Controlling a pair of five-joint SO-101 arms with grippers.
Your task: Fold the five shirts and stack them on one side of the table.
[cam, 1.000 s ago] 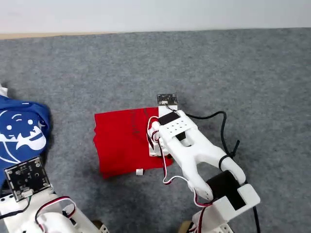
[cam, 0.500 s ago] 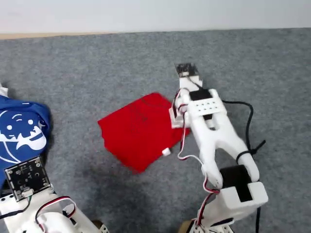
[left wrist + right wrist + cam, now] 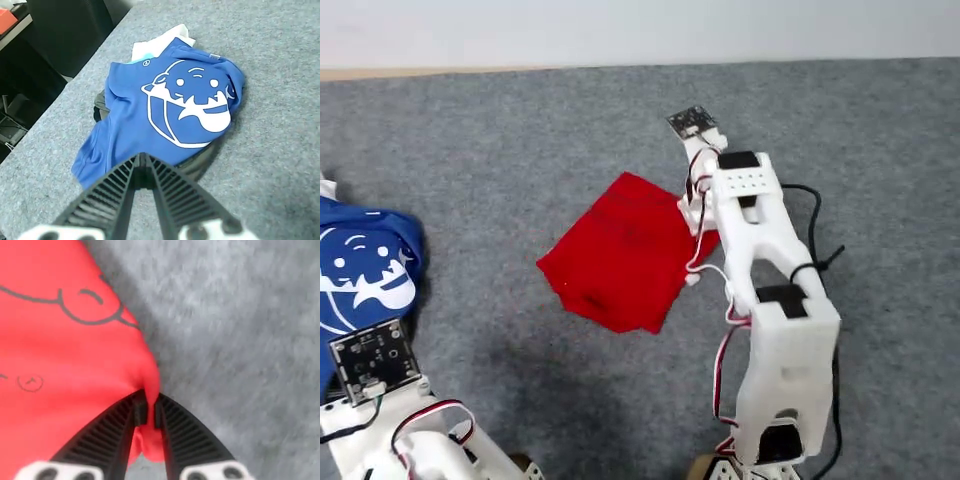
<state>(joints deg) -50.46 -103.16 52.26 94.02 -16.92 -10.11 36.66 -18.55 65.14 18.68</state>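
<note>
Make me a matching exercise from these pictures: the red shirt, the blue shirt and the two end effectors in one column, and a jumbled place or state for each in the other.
Column one:
1. red shirt
2. blue shirt
3. left end effector
4. right end effector

Column two:
A. shut with nothing between its fingers
B. lies at an angle in the middle of the table
C. clamped on a fabric edge
D. carries a white cartoon print, at the high view's left edge

Pairs: 1-B, 2-D, 3-A, 4-C
</note>
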